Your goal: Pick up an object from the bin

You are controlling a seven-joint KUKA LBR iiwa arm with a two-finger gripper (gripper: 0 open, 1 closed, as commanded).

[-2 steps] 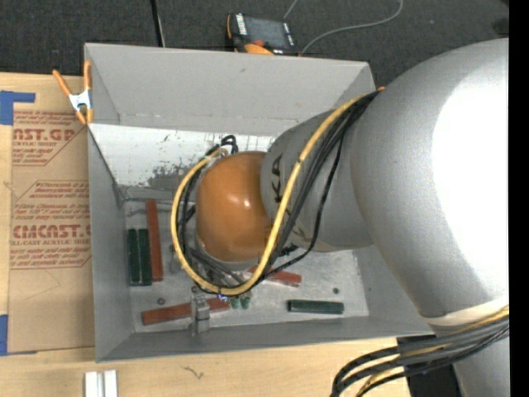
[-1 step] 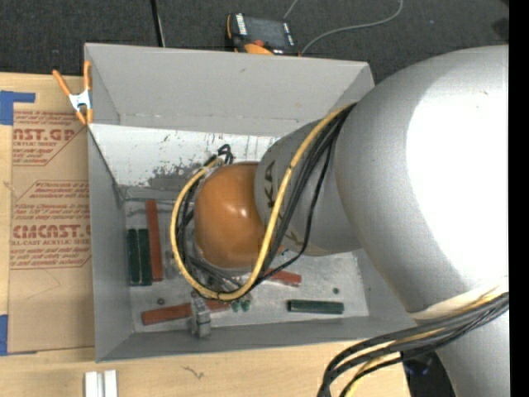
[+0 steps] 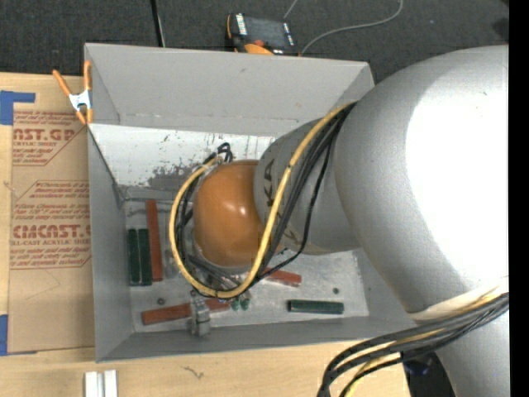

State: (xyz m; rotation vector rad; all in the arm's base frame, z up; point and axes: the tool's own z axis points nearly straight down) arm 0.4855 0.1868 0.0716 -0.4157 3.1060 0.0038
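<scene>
My gripper (image 3: 198, 319) pokes out below the orange wrist cover, low in the bin near its front wall. It is right at a flat red-brown stick (image 3: 165, 313) that lies crosswise along the front left of the floor. Part of the stick runs under the gripper and is hidden there. A small green bit (image 3: 240, 303) lies just to the gripper's right.
Two dark green bars (image 3: 138, 256) lie side by side at the left wall, with a red-brown stick (image 3: 154, 236) beside them. A dark green bar (image 3: 315, 307) and a short red piece (image 3: 286, 279) lie at the front right. The arm covers the bin's middle and right.
</scene>
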